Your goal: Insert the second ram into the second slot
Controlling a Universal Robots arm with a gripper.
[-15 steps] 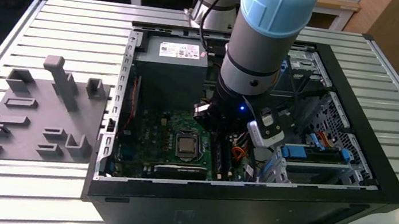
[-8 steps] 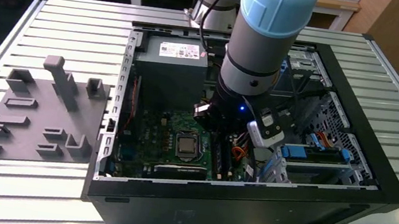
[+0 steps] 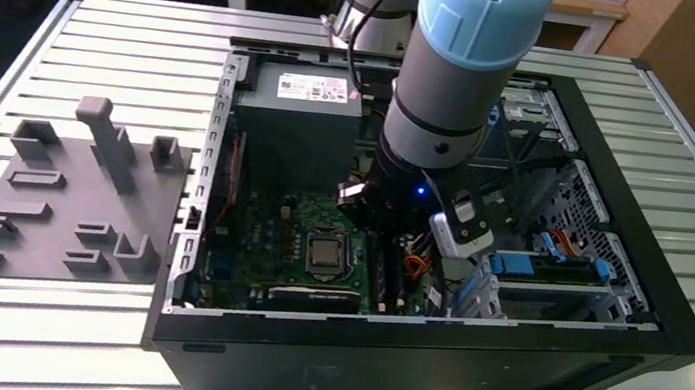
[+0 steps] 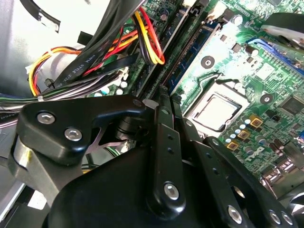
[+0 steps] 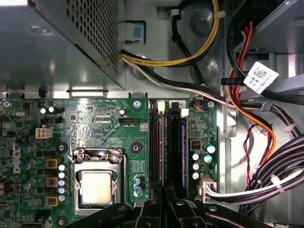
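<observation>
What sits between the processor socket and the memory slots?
In the first wrist view, a strip of green motherboard with small blue capacitors separates processor socket and memory slots.

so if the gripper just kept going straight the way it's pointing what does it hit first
Probably the long, narrow memory slots on the green motherboard: in the first wrist view the black gripper points right along them. How far it is above them is unclear, and its fingertips are hard to make out.

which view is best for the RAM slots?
First wrist view: the RAM slots run straight and unobstructed beside the CPU. The second wrist view shows them oblique, partly behind the tool. In the exterior view the arm hides most of them.
</observation>
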